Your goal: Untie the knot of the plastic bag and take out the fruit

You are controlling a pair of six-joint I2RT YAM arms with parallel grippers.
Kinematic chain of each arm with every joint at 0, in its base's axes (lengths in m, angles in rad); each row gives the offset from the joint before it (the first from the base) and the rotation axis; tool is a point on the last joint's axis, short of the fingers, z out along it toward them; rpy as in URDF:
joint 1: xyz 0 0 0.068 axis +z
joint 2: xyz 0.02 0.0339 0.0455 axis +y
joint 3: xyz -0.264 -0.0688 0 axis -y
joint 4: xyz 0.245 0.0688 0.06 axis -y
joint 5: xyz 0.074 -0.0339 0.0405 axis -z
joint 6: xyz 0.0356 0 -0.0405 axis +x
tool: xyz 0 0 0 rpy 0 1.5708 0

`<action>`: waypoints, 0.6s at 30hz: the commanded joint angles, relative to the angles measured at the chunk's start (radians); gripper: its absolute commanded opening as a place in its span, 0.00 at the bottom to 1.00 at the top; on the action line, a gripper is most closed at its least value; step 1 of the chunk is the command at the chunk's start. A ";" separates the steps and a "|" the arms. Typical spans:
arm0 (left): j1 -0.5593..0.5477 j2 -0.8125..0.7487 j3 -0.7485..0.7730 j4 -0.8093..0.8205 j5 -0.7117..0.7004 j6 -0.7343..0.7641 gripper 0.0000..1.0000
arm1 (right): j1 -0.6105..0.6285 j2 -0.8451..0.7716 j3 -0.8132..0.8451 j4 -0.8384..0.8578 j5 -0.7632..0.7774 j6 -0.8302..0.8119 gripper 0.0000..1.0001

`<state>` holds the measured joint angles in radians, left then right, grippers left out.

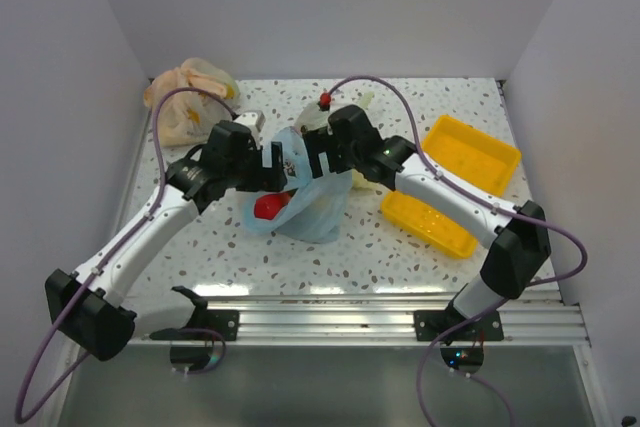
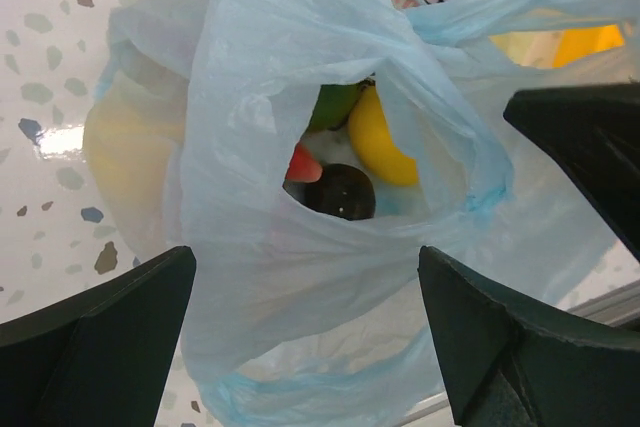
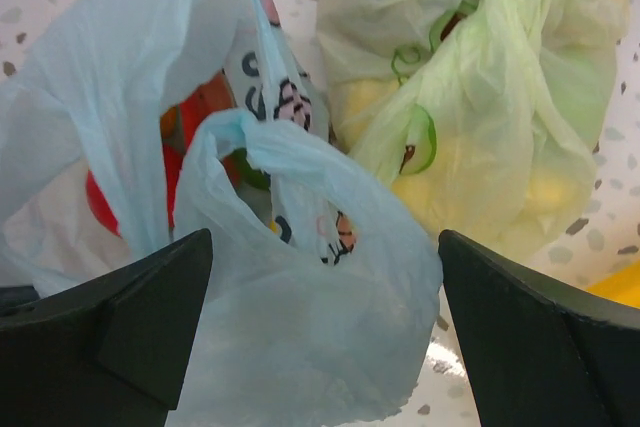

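White-walled booth, speckled white tabletop [image 1: 380,257] under both arms. We judge the knot undone: no tied tail shows in any view, and the thin translucent light blue plastic bag [image 2: 250,67] gapes just ahead of the left gripper [image 2: 305,257]. Its jaws stand wide w/ loose film between them, pinching nothing. The right gripper [image 3: 325,247] is likewise wide, bag film sagging between its fingers.

So the step in hand is prob. taking out the small toy fruit [image 2: 380,142]. Next move calls for one gripper to hold the rim back while the other reaches thru the mouth and closes on one piece w/o snagging film.

- **Left wrist view only:** inside the opening, a dark purple round piece [image 2: 340,192] w/ yellow, green and red bits beyond it.
- **Right wrist view only:** a pale green avocado-print plastic bag [image 3: 480,97] just beyond its right finger, close by the blue bag; touching or not, we can't tell.
- **Top view only:** two yellow plastic trays [image 1: 472,152] off to the right gripper's right.
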<state>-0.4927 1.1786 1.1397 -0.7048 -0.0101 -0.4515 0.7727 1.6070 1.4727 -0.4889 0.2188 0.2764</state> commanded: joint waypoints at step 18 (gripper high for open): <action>-0.017 0.253 -0.136 0.261 -0.510 -0.125 0.70 | 0.092 -0.232 -0.492 0.000 0.099 0.196 0.46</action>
<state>-0.5407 1.4258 1.0180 -0.5247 -0.4397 -0.5392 0.8631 1.4315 1.0679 -0.5095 0.2985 0.4358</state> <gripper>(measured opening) 0.759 0.522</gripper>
